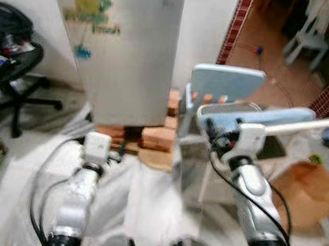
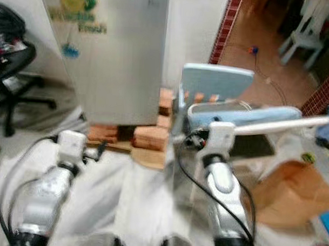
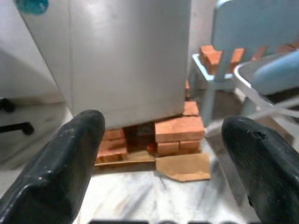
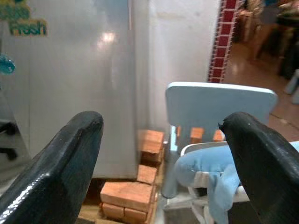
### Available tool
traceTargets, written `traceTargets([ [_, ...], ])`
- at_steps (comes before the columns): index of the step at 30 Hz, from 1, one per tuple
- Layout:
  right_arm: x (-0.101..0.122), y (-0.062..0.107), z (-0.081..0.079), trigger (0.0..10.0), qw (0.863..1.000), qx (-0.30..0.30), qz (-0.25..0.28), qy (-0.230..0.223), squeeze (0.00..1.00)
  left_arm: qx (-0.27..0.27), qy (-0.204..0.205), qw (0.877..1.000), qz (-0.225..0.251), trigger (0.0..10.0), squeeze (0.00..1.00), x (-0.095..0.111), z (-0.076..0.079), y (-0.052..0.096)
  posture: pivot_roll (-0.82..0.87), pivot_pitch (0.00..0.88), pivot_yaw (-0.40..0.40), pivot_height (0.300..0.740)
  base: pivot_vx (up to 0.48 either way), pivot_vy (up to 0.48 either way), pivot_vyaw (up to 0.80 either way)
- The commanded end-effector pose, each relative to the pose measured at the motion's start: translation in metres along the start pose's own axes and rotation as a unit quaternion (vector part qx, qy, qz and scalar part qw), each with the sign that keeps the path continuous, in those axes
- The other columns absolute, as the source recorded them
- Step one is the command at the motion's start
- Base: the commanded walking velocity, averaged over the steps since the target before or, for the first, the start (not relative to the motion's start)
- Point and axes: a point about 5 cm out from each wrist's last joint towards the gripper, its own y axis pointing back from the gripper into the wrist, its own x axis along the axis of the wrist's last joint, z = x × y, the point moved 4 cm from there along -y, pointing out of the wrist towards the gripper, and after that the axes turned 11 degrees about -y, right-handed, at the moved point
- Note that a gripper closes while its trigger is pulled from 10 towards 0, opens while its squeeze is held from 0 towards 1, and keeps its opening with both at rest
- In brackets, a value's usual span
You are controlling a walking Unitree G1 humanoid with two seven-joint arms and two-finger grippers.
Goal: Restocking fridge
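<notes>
I stand in front of the fridge (image 1: pixel 131 57). It is tall and grey, its door is shut, and it has a green and yellow sticker near the top. The fridge sits on a stack of red bricks (image 3: pixel 177 133) on the pale floor. A flat piece of brown card (image 3: pixel 183 167) lies on the floor just in front of the bricks.

My left pincer (image 3: pixel 159 158) is wide open and holds nothing. It points at the bottom of the fridge and the bricks.

My right pincer (image 4: pixel 168 158) is wide open too, and it holds nothing. It points at the fridge and a light blue chair (image 4: pixel 219 105) that stands beside it. A blue cloth (image 4: pixel 205 170) lies on a white rack just in front of the chair.

A black office chair (image 1: pixel 15 69) is far off on my left. A brown paper bag (image 1: pixel 308 195) sits on the floor on my right.
</notes>
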Motion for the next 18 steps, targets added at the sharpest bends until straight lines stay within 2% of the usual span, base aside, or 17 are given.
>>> traceTargets([
  [1,0.003,-0.002,-0.005,10.0,1.0,0.005,0.007,-0.001,0.0,0.009,-0.007,1.0,0.005,10.0,0.0,0.002,-0.008,-0.001,0.01,0.025,-0.047,0.74,0.0,0.48,0.0],
  [5,0.002,-0.001,-0.006,10.0,1.0,0.008,0.005,0.0,0.0,0.012,-0.014,1.0,0.01,10.0,0.0,0.002,-0.012,-0.001,0.01,0.023,-0.047,0.74,0.0,0.48,-0.66],
  [9,0.002,-0.001,-0.009,10.0,1.0,0.012,0.007,0.002,0.0,0.035,0.011,0.999,0.001,10.0,0.0,-0.003,-0.027,0.0,0.01,0.021,-0.045,0.74,0.0,0.48,-0.8],
  [11,0.001,-0.001,-0.009,10.0,1.0,0.011,0.008,0.001,0.0,0.044,0.05,0.998,-0.001,10.0,0.0,-0.007,-0.038,-0.001,0.01,0.021,-0.045,0.74,0.0,0.48,-0.4],
  [14,0.001,-0.001,-0.009,10.0,1.0,0.01,0.008,0.0,0.0,0.048,0.017,0.999,0.001,10.0,0.0,-0.01,-0.051,-0.002,0.01,0.022,-0.049,0.74,0.0,0.48,0.0],
  [16,0.001,-0.001,-0.01,10.0,1.0,0.011,0.009,0.0,0.0,0.055,-0.009,0.998,0.015,10.0,0.0,-0.002,-0.061,-0.005,0.01,0.022,-0.05,0.74,0.0,0.48,0.0],
  [18,0.003,-0.003,-0.009,10.0,1.0,0.008,0.012,0.001,0.0,0.066,0.013,0.997,0.039,10.0,0.0,0.015,-0.063,-0.013,0.02,0.018,-0.052,0.74,0.0,0.45,0.0],
])
